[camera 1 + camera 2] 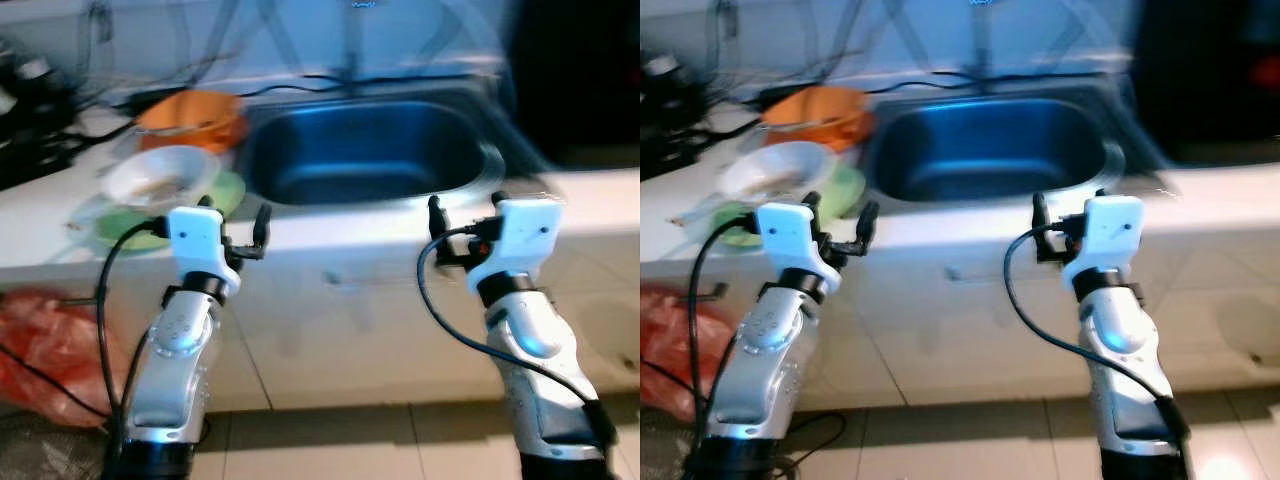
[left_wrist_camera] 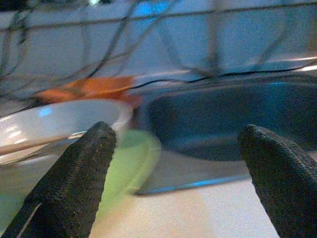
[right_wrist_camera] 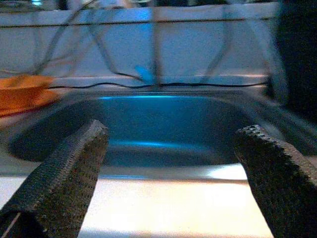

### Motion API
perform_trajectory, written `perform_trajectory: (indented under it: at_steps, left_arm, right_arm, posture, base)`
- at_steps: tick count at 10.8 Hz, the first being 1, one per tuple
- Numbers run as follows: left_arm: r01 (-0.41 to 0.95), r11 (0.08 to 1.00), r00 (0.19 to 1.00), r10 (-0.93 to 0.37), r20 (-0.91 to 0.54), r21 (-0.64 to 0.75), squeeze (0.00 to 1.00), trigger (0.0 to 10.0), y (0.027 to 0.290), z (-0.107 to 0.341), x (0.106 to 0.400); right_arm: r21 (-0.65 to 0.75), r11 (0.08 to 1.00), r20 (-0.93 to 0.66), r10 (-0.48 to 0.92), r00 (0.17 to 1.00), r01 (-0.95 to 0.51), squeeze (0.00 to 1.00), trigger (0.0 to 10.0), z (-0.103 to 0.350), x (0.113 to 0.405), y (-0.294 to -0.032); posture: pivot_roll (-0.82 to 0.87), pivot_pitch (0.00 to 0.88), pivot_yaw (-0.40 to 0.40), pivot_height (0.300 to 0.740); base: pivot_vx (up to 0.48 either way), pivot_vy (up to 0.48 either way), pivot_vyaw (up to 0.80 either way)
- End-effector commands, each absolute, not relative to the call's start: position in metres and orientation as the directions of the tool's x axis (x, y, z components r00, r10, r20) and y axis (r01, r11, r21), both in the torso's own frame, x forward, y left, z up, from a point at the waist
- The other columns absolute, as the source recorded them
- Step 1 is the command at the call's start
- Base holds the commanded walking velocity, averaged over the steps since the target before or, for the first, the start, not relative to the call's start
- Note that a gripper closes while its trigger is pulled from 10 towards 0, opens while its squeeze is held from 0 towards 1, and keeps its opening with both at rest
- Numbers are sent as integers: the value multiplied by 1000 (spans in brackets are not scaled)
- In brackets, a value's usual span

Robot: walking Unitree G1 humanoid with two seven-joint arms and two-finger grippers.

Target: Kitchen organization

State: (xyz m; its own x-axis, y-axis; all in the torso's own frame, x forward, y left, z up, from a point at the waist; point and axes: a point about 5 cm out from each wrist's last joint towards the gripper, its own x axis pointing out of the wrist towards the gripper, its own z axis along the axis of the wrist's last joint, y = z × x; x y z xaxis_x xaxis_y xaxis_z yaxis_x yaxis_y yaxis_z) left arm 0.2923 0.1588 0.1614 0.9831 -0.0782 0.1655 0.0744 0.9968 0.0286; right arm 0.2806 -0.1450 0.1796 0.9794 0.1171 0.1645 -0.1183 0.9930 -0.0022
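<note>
A steel sink (image 1: 365, 150) is set into the white counter (image 1: 590, 195) ahead of me. Left of it a white bowl (image 1: 158, 176) rests on a green plate (image 1: 228, 195), with an orange bowl (image 1: 190, 117) behind them. My left gripper (image 1: 232, 228) is raised at the counter's front edge, open, just in front of the green plate (image 2: 131, 158) and white bowl (image 2: 54, 121). My right gripper (image 1: 466, 218) is open at the counter edge before the sink's right part, facing the basin (image 3: 163, 131). Nothing is held by either one.
A red plastic bag (image 1: 45, 345) lies on the floor at the lower left. Dark cables and appliances (image 1: 30, 110) crowd the counter's far left. A tap (image 1: 352, 45) and cables rise behind the sink. The floor is tiled.
</note>
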Motion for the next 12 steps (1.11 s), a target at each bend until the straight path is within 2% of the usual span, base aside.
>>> perform_trajectory:
  at_steps: [1,5,8,10,12]
  left_arm:
    - [62,998,986,-64,153,18,0,10000,159,161,293]
    - [53,999,989,-51,141,-6,0,10000,160,160,293]
    - [52,999,988,-50,146,-11,0,10000,160,160,293]
    - [49,999,989,-48,143,-7,0,10000,161,159,293]
    - [46,999,989,-44,143,-10,0,10000,162,160,294]
  right_arm:
    - [-8,993,168,114,979,-114,0,10000,182,280,-147]
    - [-16,993,160,114,980,-113,0,10000,181,279,-145]
    - [-16,994,151,111,982,-110,0,10000,179,279,-147]
    - [-18,994,149,110,983,-109,0,10000,178,279,-147]
    - [-14,994,150,109,983,-108,0,10000,178,280,-147]
  posture:
    - [-5,39,69,740]
    - [-5,43,73,740]
    - [-4,43,72,740]
    - [-3,42,70,740]
    - [-3,41,69,740]
  base:
    - [480,0,0]
    - [461,0,0]
    - [0,0,0]
    - [0,0,791]
    - [0,0,0]
